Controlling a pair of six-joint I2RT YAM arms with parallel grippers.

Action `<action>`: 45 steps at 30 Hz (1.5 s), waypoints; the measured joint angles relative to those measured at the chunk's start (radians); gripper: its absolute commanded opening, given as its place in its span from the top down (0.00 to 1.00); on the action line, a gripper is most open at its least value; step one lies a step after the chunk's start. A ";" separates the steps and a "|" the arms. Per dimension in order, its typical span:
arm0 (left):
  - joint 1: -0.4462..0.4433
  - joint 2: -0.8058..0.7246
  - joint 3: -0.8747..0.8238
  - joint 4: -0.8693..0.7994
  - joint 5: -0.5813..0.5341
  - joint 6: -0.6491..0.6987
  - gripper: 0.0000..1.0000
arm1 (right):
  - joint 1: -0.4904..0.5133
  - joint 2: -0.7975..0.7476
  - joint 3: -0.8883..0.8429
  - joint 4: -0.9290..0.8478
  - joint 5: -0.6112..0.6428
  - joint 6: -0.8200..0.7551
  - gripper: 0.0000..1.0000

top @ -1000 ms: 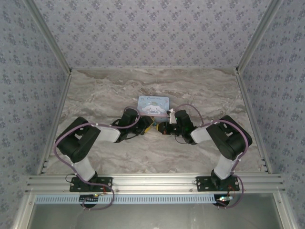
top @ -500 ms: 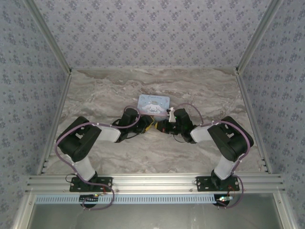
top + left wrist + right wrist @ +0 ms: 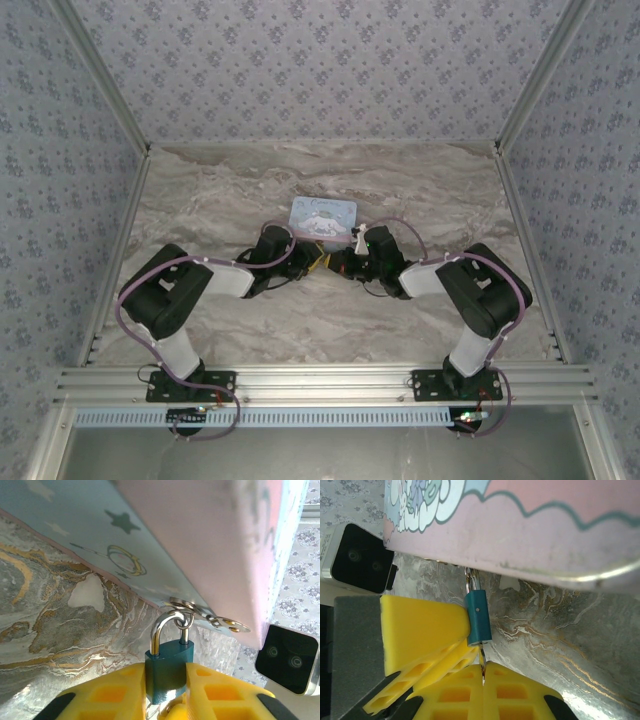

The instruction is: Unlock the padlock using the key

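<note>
- While your two arms met over the marble table (image 3: 200,200), both grippers stood just in front of the tin (image 3: 322,217), at its near edge.
- Your left gripper (image 3: 167,680) was clamped on the padlock (image 3: 167,665). Its two yellow fingers (image 3: 107,692) pressed the teal body from both sides, just under the tin's lower edge.
- The padlock hung at the near side of the tin. Its silvery shackle (image 3: 162,625) passed through a ring of the small metal hasp (image 3: 220,622) fixed on the tin.
- Both legs of the shackle reached down into the teal body, so the padlock looked locked.
- Your right gripper (image 3: 483,672) was narrow. Its yellow pads (image 3: 515,690) were pressed together on a thin metal blade, the key (image 3: 482,657).
- The key pointed toward the tin and its tip met the bottom face of the padlock, on the side turned away from the tin. How deep it sat inside, you could not tell.
- From the right wrist camera, one yellow finger of the left gripper touched the side of the padlock, just below the tin's rim.
- The tin lay flat on the table, light blue with a pink band and a cartoon print, and the padlock body was apart from its wall.
</note>
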State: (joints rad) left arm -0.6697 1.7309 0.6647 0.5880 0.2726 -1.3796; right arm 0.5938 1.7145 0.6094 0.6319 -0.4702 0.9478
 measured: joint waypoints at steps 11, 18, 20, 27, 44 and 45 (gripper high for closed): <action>0.000 0.000 0.003 0.001 -0.007 -0.002 0.75 | -0.003 0.000 0.000 0.012 -0.001 0.071 1.00; 0.000 0.000 0.006 0.008 -0.008 -0.004 0.67 | -0.003 0.000 0.000 0.038 -0.017 0.121 1.00; 0.000 0.000 0.007 0.009 -0.008 -0.011 0.64 | -0.003 0.000 0.000 0.047 -0.020 0.135 1.00; 0.000 0.000 0.008 0.010 -0.008 -0.024 0.69 | -0.003 0.001 0.001 0.064 -0.028 0.154 1.00; -0.005 -0.002 0.008 0.014 -0.022 -0.035 1.00 | -0.008 0.005 -0.008 0.071 -0.023 0.148 0.76; -0.005 -0.002 0.008 0.011 -0.024 -0.035 1.00 | -0.009 0.003 -0.010 0.071 -0.024 0.136 0.74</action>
State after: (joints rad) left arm -0.6750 1.7290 0.6727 0.5987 0.2489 -1.4147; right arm 0.5850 1.7176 0.5991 0.7033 -0.4942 1.0840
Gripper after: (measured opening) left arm 0.155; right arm 0.215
